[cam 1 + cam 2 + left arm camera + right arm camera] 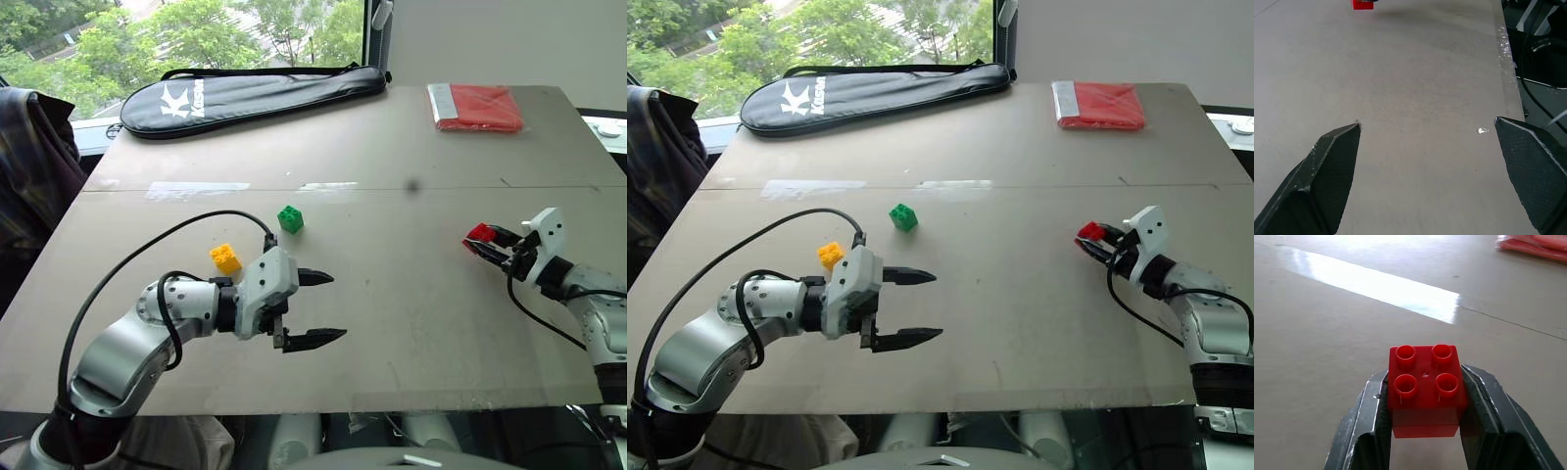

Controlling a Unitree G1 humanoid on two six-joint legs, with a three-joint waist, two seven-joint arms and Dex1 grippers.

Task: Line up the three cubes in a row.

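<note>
Right gripper [487,241] fingers clamped on the red cube [1425,387], studs up, held just above the surface [392,323] at its right side. Left gripper [318,308] fingers spread wide, nothing between them, hovering near the front edge. Yellow cube [225,258] sits on the surface just behind the left wrist, green cube [290,218] a bit further back and right of it. Red cube well apart from both

Black racket bag [253,98] and red packet [476,107] on table [411,294].
</note>
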